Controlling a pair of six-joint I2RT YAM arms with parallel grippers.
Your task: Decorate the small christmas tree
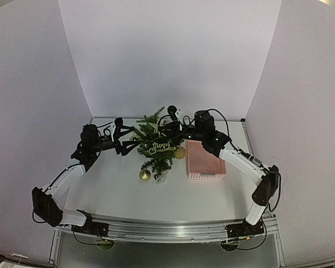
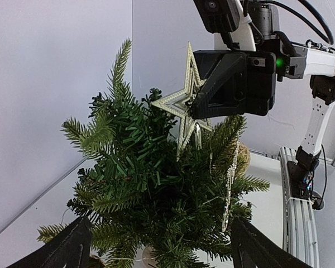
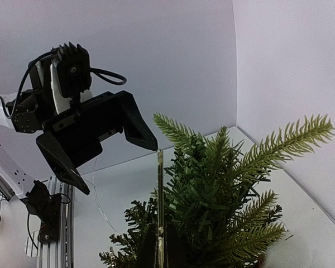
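The left hand [image 1: 133, 140] is released. Its fingers [image 2: 64, 251] are spread wide, with the lower branches of the small christmas tree [image 1: 156, 151] between them. The tree stands on the white tabletop [image 1: 111, 190] between the two hands. A gold "Merry Christmas" sign [image 1: 162, 148] hangs across its front and a gold bauble [image 1: 144, 175] sits low at its left. At the treetop the right hand [image 2: 204, 100] is clenched on a gold star [image 2: 184, 106], whose lower point reaches into the upper needles. A pink basket [image 1: 205, 161] sits just right of the tree.
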